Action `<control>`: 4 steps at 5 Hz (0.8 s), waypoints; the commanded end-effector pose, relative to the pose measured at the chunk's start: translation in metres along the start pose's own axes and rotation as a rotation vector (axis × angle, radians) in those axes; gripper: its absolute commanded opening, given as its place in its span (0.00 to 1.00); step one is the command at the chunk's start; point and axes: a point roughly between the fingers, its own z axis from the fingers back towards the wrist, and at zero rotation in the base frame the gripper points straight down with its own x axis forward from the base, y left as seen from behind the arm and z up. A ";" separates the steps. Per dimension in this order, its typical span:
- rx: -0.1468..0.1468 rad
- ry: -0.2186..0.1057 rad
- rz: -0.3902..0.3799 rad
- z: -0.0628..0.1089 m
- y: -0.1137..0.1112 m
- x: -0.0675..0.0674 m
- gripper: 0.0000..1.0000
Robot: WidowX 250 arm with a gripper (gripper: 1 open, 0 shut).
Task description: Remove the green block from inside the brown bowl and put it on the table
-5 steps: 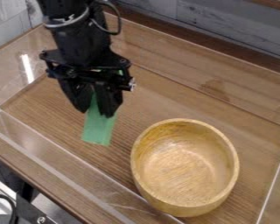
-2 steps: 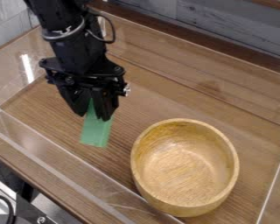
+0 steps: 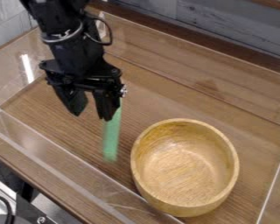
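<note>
The green block (image 3: 111, 137) shows as a narrow green strip, edge-on and nearly upright, over the table (image 3: 206, 87) just left of the brown bowl (image 3: 143, 149). Its top end lies by the right fingertip of my gripper (image 3: 91, 107), and I cannot tell whether they touch. The black gripper hangs above the table left of the bowl, its fingers spread open with nothing between them. The light-brown wooden bowl sits at the front right and holds nothing.
Low clear acrylic walls (image 3: 55, 162) run along the table's front and left edges, close to the block. A grey plank wall stands behind the table. Black cables trail off the arm's upper part.
The gripper's fingers have spread apart and let go of the green block. The block has turned from a broad flat face to a thin edge-on strip and shifted slightly toward the bowl.
</note>
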 end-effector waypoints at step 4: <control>-0.022 -0.013 0.024 0.008 -0.009 0.014 1.00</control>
